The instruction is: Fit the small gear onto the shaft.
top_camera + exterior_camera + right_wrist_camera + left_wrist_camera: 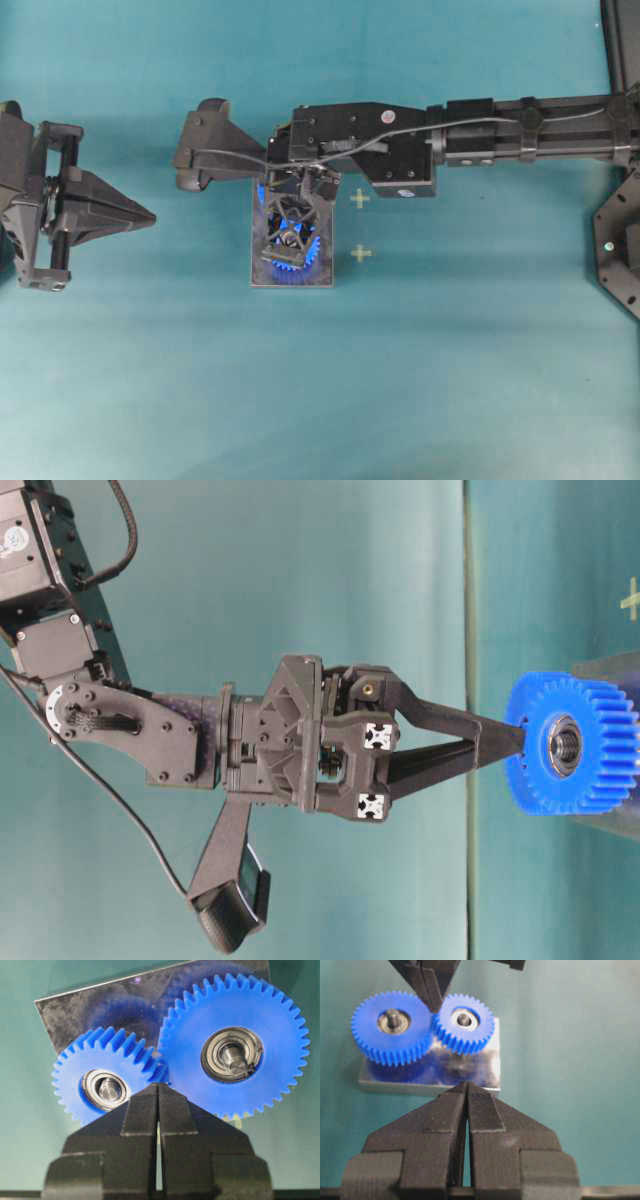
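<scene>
We see the left hand (466, 1091) pressed together, holding nothing, well apart from the grey plate (490, 1067) on the teal worktop (570, 1085). On the plate the larger gear (232, 1045) and the small gear (107, 1087) lie flat, teeth meshing; the small one, bright blue with a metal-ringed centre, sits on the shaft (109, 1091), which points straight up. The right hand (158, 1086) is pressed together, tips at the small gear's teeth
</scene>
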`<action>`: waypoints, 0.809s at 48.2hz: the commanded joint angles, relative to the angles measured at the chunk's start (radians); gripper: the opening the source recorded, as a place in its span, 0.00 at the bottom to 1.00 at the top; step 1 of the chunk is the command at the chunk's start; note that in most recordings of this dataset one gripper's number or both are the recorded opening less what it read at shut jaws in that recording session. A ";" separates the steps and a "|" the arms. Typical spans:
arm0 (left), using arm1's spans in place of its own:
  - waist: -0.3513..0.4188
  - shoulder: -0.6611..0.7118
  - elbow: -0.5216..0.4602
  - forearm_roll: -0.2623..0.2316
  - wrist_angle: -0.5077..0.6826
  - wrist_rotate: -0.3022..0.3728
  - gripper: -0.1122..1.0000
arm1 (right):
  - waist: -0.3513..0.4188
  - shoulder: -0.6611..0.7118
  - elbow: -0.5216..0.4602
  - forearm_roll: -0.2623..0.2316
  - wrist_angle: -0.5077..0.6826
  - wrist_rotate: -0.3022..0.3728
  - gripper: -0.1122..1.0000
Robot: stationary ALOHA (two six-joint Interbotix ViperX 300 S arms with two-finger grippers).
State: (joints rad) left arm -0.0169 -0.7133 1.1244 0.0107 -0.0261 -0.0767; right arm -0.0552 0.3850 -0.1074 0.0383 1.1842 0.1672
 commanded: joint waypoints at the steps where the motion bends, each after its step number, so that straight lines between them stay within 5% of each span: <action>1: 0.000 -0.009 -0.008 0.003 -0.008 -0.002 0.10 | 0.017 -0.017 0.026 0.026 0.008 0.005 0.10; 16: 0.003 -0.026 -0.005 0.003 -0.008 -0.003 0.10 | 0.086 -0.095 0.126 0.055 -0.006 0.064 0.10; 29: 0.003 -0.028 -0.006 0.003 -0.008 -0.003 0.10 | 0.046 -0.132 0.055 -0.021 -0.067 0.095 0.10; 39: 0.003 -0.026 -0.005 0.002 -0.008 -0.003 0.10 | 0.015 -0.060 0.002 -0.028 -0.080 0.074 0.10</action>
State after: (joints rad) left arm -0.0153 -0.7394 1.1336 0.0107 -0.0245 -0.0782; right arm -0.0322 0.3206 -0.0690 0.0123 1.1152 0.2516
